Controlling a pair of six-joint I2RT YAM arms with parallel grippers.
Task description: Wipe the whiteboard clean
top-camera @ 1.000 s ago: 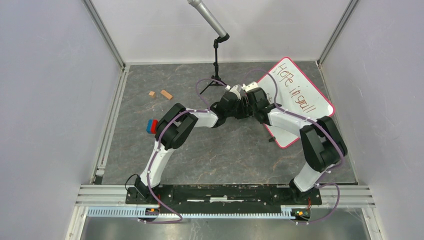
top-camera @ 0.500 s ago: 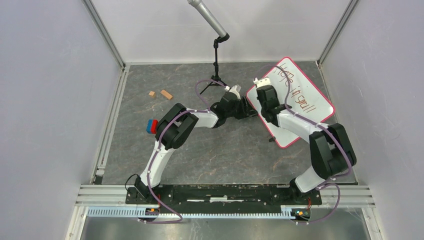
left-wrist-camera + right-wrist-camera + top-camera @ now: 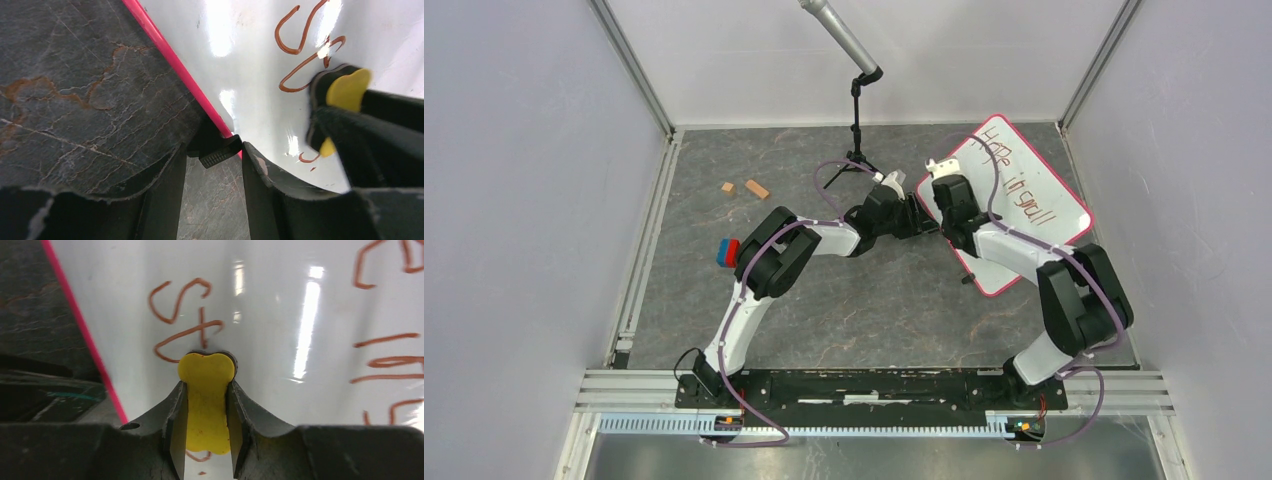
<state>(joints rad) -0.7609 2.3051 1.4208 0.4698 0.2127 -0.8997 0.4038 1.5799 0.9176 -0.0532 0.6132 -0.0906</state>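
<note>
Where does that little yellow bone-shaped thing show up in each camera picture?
Top external: not visible; the right tool hides it.
Left wrist: yellow piece at the right edge, upper half.
Right wrist: bottom centre, clamped in that tool.
Shared landmark: the whiteboard's pink-red rim.

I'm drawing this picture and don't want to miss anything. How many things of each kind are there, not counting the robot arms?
whiteboard: 1
yellow eraser: 1
small orange blocks: 2
red-and-blue block: 1
microphone stand: 1
Total: 6
</note>
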